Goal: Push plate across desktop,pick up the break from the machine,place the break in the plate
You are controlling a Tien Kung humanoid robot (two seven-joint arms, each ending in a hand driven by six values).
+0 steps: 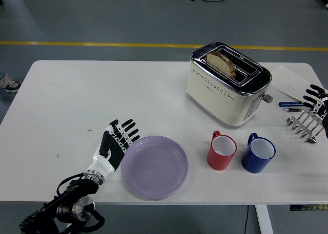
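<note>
With the left robot hand (117,141) flat, fingers extended and grasping nothing, against the round lilac plastic plate (154,166), the push step is active; next, continue rightward across the white counter (102,90).

white table (77,101), plate (154,167), toaster (225,90), mugs (221,151)

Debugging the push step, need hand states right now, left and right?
Left hand: open, fingers spread, flat against the left rim of the purple plate, holding nothing.
Right hand: at the table's right edge, fingers extended, open, holding nothing.
</note>
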